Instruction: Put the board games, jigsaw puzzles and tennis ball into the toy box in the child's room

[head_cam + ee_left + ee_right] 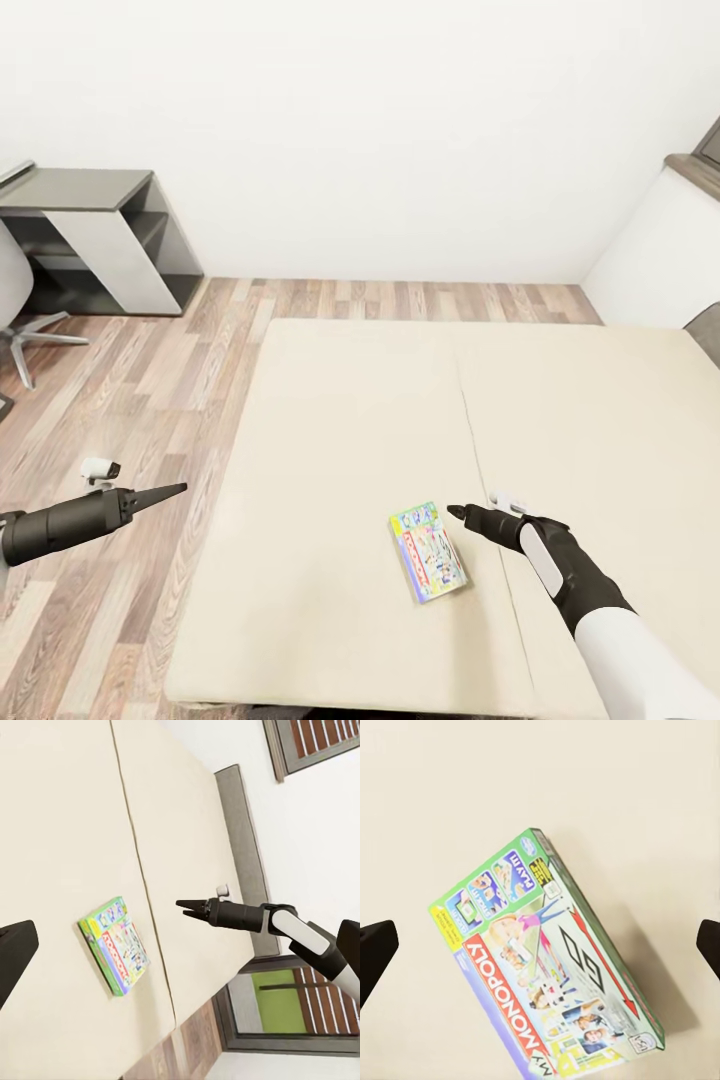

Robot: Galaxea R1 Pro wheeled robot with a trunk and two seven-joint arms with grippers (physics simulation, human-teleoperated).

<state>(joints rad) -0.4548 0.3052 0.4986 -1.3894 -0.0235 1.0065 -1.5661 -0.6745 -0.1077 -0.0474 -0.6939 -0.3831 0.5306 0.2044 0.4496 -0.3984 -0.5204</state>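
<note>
A green, white and red board game (427, 552) lettered "MONOPOLY" lies flat on the beige mattress of the bed (350, 420), near its front edge. My right gripper (458, 513) hovers open just right of the box. In the right wrist view the box (547, 967) lies between the wide-apart fingers (375, 952), some way below them. The left wrist view shows the same box (114, 945) and the right gripper (187, 907) beside it. My left gripper (170, 491) hangs open over the wood floor left of the bed, holding nothing.
A low desk with a dark grey top (90, 235) and an office chair (20, 310) stand at the far left against the white wall. Wood-plank floor (130, 400) runs along the bed's left side. The grey headboard (240, 847) and windows (315, 742) lie to the right.
</note>
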